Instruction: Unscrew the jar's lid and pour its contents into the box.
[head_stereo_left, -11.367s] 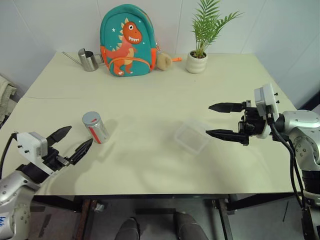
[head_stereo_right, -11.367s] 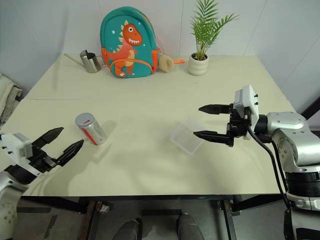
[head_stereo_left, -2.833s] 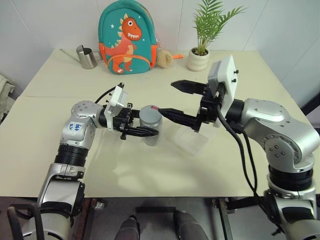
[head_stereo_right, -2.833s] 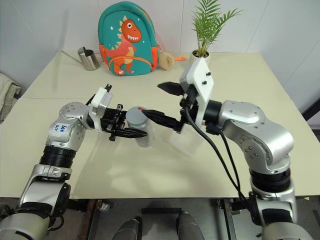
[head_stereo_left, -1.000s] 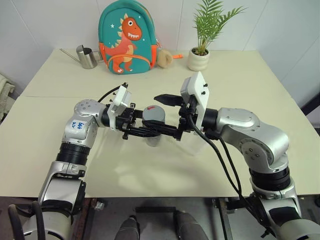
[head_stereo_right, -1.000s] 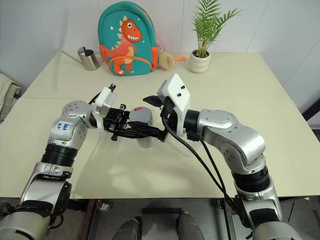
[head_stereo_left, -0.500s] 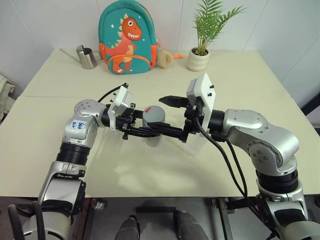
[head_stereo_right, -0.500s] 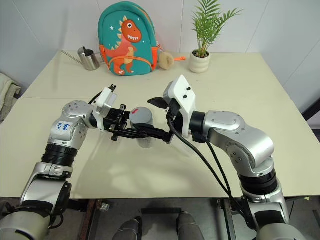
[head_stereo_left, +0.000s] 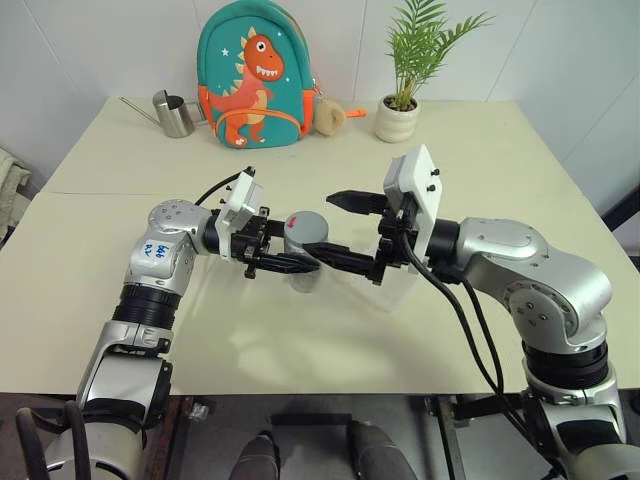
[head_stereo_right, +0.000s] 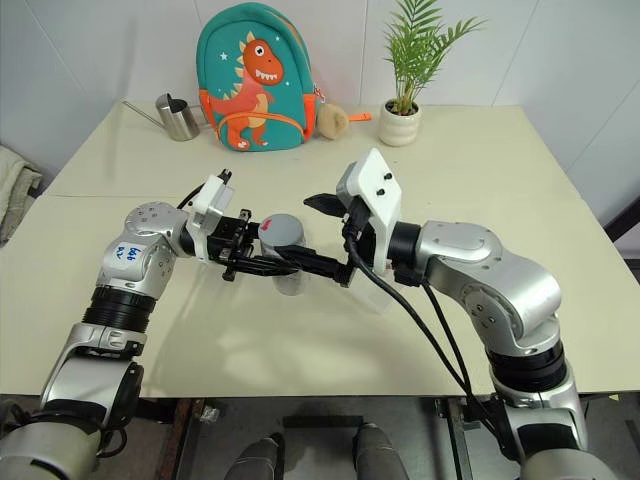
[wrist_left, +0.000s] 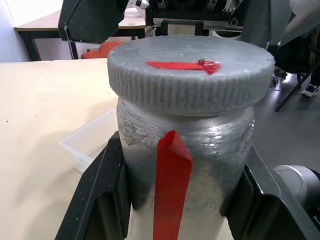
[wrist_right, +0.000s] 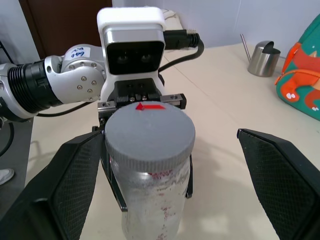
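The small clear jar (head_stereo_left: 304, 262) with its red-and-white label and ridged grey screw lid (head_stereo_left: 305, 228) (red mark on top) is upright, clamped in the left gripper (head_stereo_left: 290, 262) just beside the shallow clear plastic box (head_stereo_left: 408, 292). The right gripper (head_stereo_left: 340, 230) straddles the lid, fingers spread wide, not touching. Under the jar is a cream table (head_stereo_left: 470, 150), white walls behind.

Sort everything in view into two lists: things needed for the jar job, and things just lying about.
Job: jar held upright in the shut left pincer; lid, on; box; open right pincer.

Lying about: dinosaur backpack; steel watering can; potted plant.
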